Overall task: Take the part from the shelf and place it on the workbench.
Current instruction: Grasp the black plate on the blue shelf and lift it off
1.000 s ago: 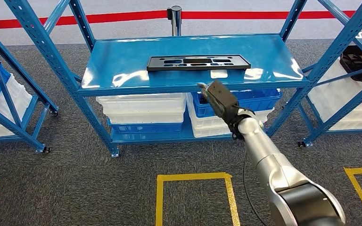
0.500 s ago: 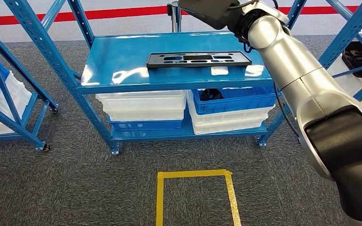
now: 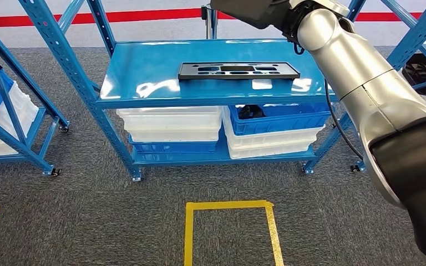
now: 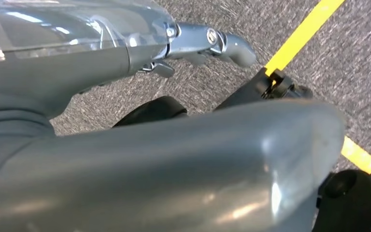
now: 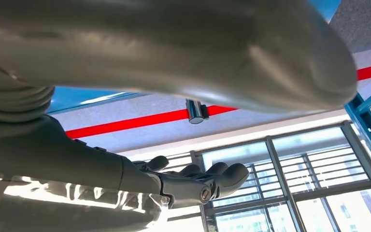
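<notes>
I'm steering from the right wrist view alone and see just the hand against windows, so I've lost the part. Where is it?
Observer: The flat black plastic panel with cut-outs lies untouched on the top deck of the blue metal shelf.
Operator: And my right hand?
Observer: The right hand is raised high above the shelf, clear of the panel, holding nothing.
Operator: Left hand?
Observer: The left hand hangs empty over grey carpet, near a yellow floor line.
</notes>
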Robot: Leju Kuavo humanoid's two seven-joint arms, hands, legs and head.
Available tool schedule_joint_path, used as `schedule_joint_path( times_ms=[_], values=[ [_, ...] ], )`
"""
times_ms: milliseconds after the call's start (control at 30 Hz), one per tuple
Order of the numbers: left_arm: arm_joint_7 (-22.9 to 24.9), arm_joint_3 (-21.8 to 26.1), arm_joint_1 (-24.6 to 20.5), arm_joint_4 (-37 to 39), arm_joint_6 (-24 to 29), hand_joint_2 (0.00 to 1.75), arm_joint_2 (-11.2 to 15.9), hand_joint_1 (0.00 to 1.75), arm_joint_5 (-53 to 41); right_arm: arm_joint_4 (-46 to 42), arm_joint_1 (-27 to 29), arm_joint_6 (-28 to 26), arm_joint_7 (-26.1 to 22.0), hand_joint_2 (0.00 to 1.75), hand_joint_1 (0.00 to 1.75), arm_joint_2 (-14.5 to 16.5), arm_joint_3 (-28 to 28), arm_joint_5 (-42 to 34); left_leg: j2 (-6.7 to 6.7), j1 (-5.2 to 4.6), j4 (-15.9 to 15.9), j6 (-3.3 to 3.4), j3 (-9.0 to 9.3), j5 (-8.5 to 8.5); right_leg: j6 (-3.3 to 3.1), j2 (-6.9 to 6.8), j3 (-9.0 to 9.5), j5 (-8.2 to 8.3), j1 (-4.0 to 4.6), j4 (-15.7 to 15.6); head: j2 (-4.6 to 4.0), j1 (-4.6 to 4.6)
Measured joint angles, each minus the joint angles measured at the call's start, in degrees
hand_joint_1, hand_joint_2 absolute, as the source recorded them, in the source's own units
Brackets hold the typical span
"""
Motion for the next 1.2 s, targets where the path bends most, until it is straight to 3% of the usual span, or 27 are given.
schedule_joint_path(
  times_ms=[700,833,900,1000,1033,1067,1133,1200],
  values=[
    [0.4,0.0,-0.1,0.0,0.1,0.0,-0.4,0.0,0.0,0.0,-0.3,0.0,-0.1,0.0,0.0,-0.5,2.5,-0.3,0.03,-0.14,0.3,0.2,-0.28,0.05,0.34,0.0,-0.28,0.19,-0.25,0.1,0.0,-0.27],
    [0.3,0.0,-0.2,0.0,0.1,0.0,-0.4,0.0,0.0,0.0,-0.5,0.0,-0.1,0.0,0.0,-0.8,2.6,-0.4,0.04,0.04,-0.2,1.12,-0.22,-0.15,0.85,0.05,-0.37,0.11,-0.31,1.4,0.0,-0.33],
    [0.2,0.0,-0.2,0.0,0.1,0.0,-0.5,0.0,-0.1,0.0,-0.8,0.0,0.0,0.0,0.0,-1.0,2.7,-0.5,0.06,0.31,-0.4,1.45,0.04,-0.17,0.97,0.12,-2.77,-1.96,-0.34,5.4,0.0,-0.06],
    [0.2,0.0,-0.2,0.0,0.1,0.0,-0.6,0.0,-0.1,0.0,-0.8,0.0,0.0,0.0,0.0,-1.4,2.8,-0.6,0.06,0.47,-0.4,1.43,0.1,-0.28,1.12,0.17,-8.9,-5.61,-0.4,15.6,0.0,0.36],
    [0.2,0.0,-0.2,0.1,0.1,0.0,-0.6,0.0,-0.2,0.0,-0.7,0.0,0.1,0.0,0.0,-1.5,2.8,-0.7,0.01,0.56,-0.3,1.33,0.19,-0.38,1.2,0.17,-10.1,-5.34,-0.46,16.8,0.0,0.46],
    [0.2,0.0,-0.2,0.1,0.1,0.0,-0.6,0.0,-0.2,0.0,-0.7,0.0,0.1,0.0,0.0,-1.7,2.9,-0.7,-0.06,0.7,-0.3,1.15,0.35,-0.51,1.27,0.17,-10.28,-3.95,-0.53,15.9,0.0,0.58],
    [0.1,0.0,-0.2,0.2,0.1,0.0,-0.7,0.0,-0.2,0.0,-0.6,0.0,0.1,0.0,0.0,-1.9,2.9,-0.7,-0.16,1.0,-0.2,0.51,0.87,-0.98,1.39,0.17,-8.13,0.86,-0.77,8.9,0.0,0.95],
    [0.1,0.0,-0.3,0.2,0.2,0.0,-0.8,0.0,-0.2,0.0,-0.6,0.0,0.1,0.0,0.0,-2.2,3.0,-0.7,-0.11,1.07,-0.1,-0.2,1.09,-1.42,1.13,0.21,-6.07,3.19,-0.69,2.9,0.0,1.19]
  ],
)
